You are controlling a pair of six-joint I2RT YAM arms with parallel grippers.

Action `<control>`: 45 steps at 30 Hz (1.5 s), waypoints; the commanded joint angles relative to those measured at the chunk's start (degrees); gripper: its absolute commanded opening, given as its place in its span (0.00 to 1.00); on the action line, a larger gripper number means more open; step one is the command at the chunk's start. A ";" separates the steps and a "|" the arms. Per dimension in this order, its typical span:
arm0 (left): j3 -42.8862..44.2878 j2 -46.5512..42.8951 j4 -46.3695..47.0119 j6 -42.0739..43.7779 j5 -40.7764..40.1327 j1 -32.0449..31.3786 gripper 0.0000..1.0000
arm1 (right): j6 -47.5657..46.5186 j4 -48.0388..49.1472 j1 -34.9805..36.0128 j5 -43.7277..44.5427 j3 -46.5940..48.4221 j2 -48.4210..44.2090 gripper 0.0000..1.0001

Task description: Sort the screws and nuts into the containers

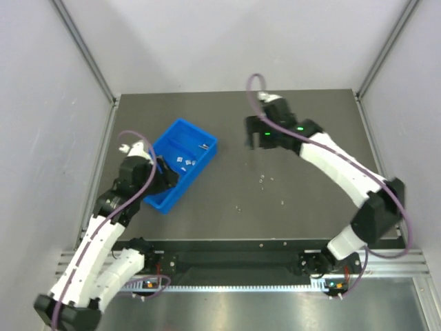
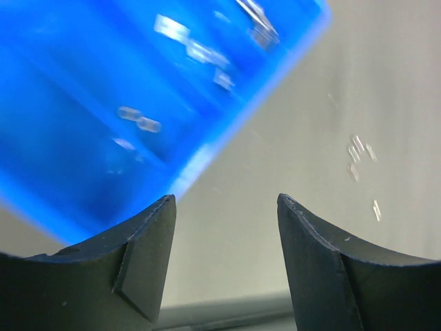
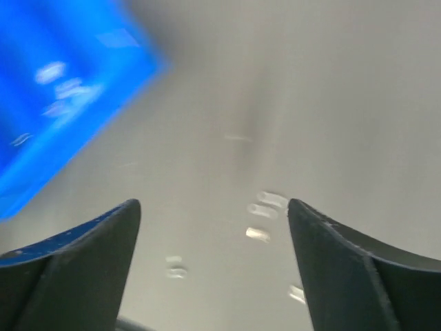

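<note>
The containers are the compartments of one blue tray (image 1: 185,138) at the table's left. Several nuts (image 1: 185,162) lie in its middle compartment and a screw or two (image 1: 204,146) in its far one. My left gripper (image 1: 166,178) hovers at the tray's near end, open and holding nothing (image 2: 226,200); its wrist view shows the tray (image 2: 83,152) up left. My right gripper (image 1: 257,141) hangs open above mid-table, empty (image 3: 213,203). Loose nuts (image 1: 264,179) lie below it, blurred in the right wrist view (image 3: 265,207). The tray (image 3: 41,158) is at that view's upper left.
More small loose pieces lie nearer the front (image 1: 238,207) and to the right (image 1: 282,202). Grey walls and metal frame posts (image 1: 83,55) close in the table on three sides. Both arm bases sit along the near rail (image 1: 234,262).
</note>
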 commanded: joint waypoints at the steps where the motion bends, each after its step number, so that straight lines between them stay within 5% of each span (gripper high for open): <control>1: 1.64 4.02 5.43 -2.54 -0.72 -14.22 0.65 | 1.70 1.03 -9.89 2.58 -11.31 -9.23 0.89; 7: 9.80 27.96 6.31 -3.95 -17.34 -44.22 0.64 | -0.05 2.00 -20.71 4.68 -25.57 -19.70 0.98; 10: 13.06 38.90 7.88 -5.09 -18.06 -49.26 0.63 | -0.05 2.70 -22.30 5.74 -29.00 -22.42 0.99; 15: 14.03 50.41 11.23 -6.23 -18.32 -51.74 0.59 | -0.05 4.99 -23.18 5.66 -33.31 -25.94 1.00; 26: 13.33 60.54 21.16 -6.41 -17.96 -52.53 0.55 | -1.99 11.49 -23.36 3.54 -37.26 -29.55 1.00; 36: 14.29 65.12 15.98 -13.26 -21.57 -52.53 0.45 | -2.78 12.29 -23.44 2.93 -40.60 -34.11 1.00; 45: 15.43 62.92 8.07 -15.73 -23.33 -52.62 0.47 | -3.83 11.84 -23.44 2.75 -41.31 -35.53 1.00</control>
